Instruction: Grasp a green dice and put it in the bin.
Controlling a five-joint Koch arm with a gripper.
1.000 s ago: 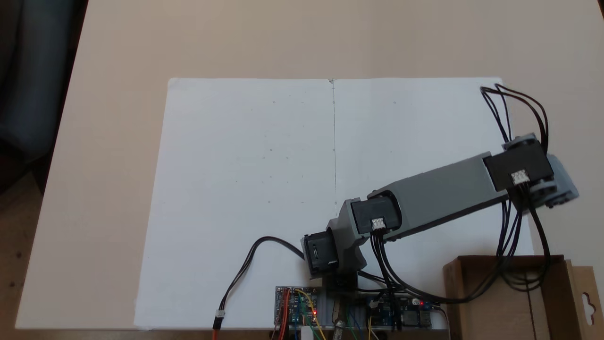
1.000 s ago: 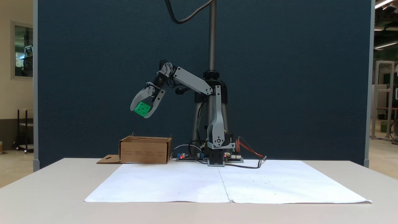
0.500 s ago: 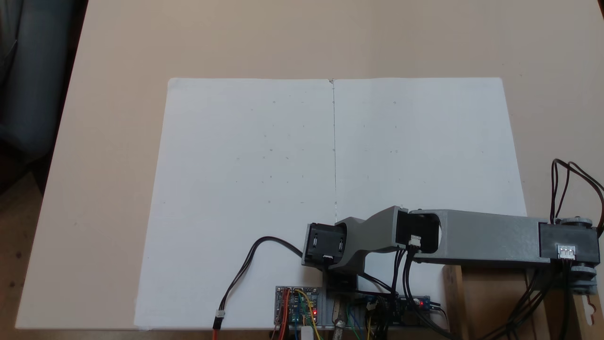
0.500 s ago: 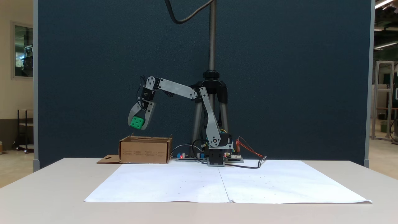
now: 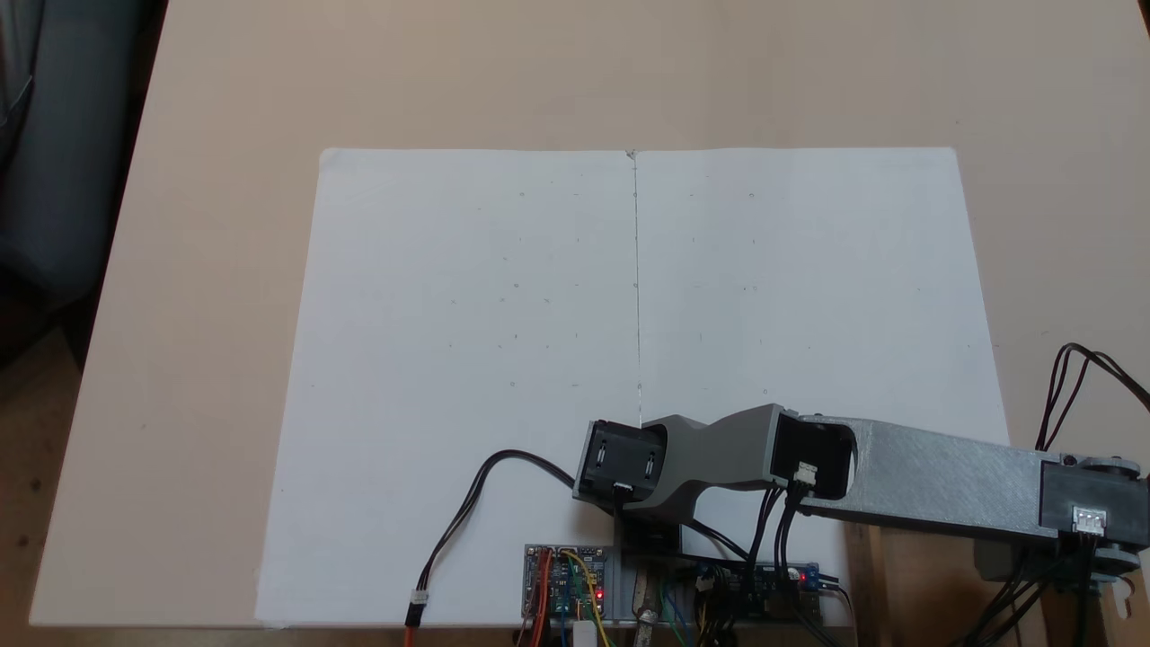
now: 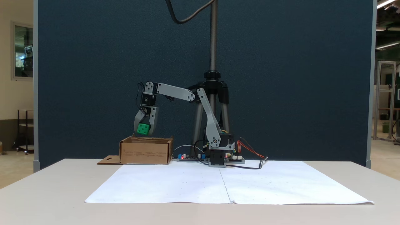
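In a fixed view from the table's front, the green dice (image 6: 143,128) hangs just above the open top of the bin (image 6: 146,151), a brown cardboard box at the left of the arm's base. My gripper (image 6: 143,130) points straight down and is shut on the dice, its grey fingers on either side of it. Seen from above in a fixed view, the arm (image 5: 934,481) reaches to the right over the bin (image 5: 916,584) at the lower right corner, and the arm's wrist hides the dice and the fingertips.
White paper sheets (image 5: 539,341) cover the table's middle. Circuit boards (image 5: 564,582) and loose wires lie beside the arm's base at the near edge in the top-down fixed view. A tripod pole (image 6: 213,47) and a dark blue screen stand behind the arm.
The arm swung over the bin and lowered, carrying the dice down from well above the box to just over its rim. The gripper turned to point straight down.
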